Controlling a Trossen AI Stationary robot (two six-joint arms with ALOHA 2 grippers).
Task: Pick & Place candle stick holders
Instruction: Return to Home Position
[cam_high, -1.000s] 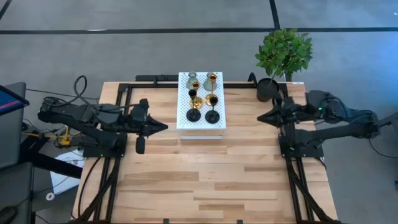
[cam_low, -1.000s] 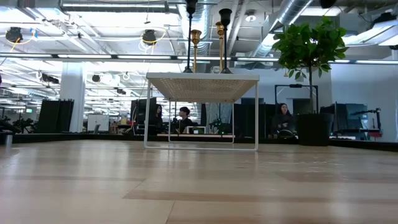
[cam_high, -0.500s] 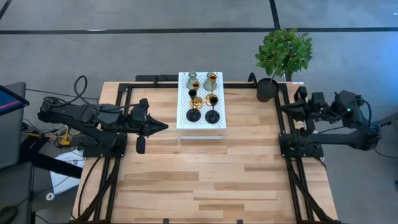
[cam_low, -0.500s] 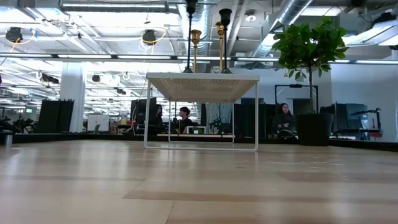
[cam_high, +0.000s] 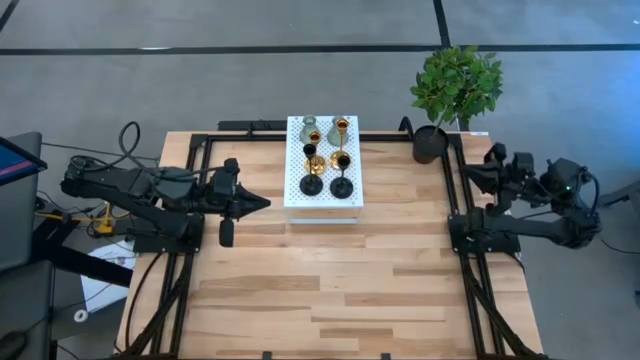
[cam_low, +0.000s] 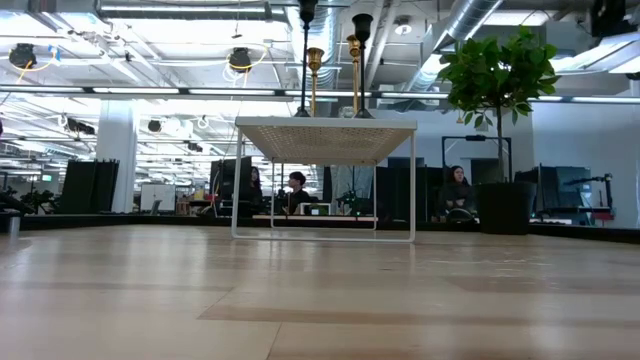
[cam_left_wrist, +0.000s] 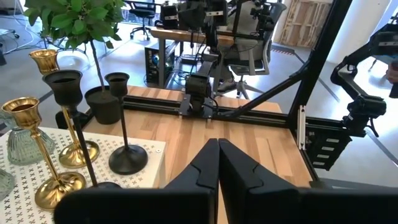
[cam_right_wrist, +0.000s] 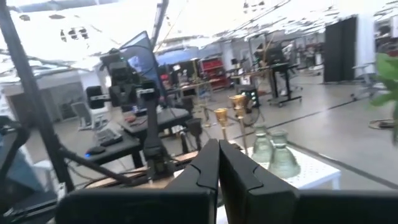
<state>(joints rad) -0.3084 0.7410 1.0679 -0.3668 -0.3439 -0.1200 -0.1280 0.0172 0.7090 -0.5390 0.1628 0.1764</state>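
The candle stick holders stand by their round bases on a white perforated stand (cam_high: 323, 195) at the table's far middle: two grey-green (cam_high: 309, 127), gold ones (cam_high: 341, 127) and two black (cam_high: 311, 185) at the stand's near end. They also show in the left wrist view (cam_left_wrist: 65, 84), the right wrist view (cam_right_wrist: 238, 102) and the low view (cam_low: 313, 60). My left gripper (cam_high: 265, 202) is shut and empty, left of the stand; its fingers (cam_left_wrist: 217, 155) point past the stand's near end. My right gripper (cam_high: 466, 169) is shut and empty (cam_right_wrist: 217, 155) at the table's right edge.
A black pot (cam_high: 430, 145) with a green plant (cam_high: 457, 82) stands at the table's far right corner, close to my right arm. Black frame rails (cam_high: 470, 290) run along both sides of the table. The wooden tabletop (cam_high: 330, 280) lies open on the near side.
My right gripper has drawn back from the table's middle toward its right edge and a little toward the far edge, staying shut. The holders and the stand have not moved.
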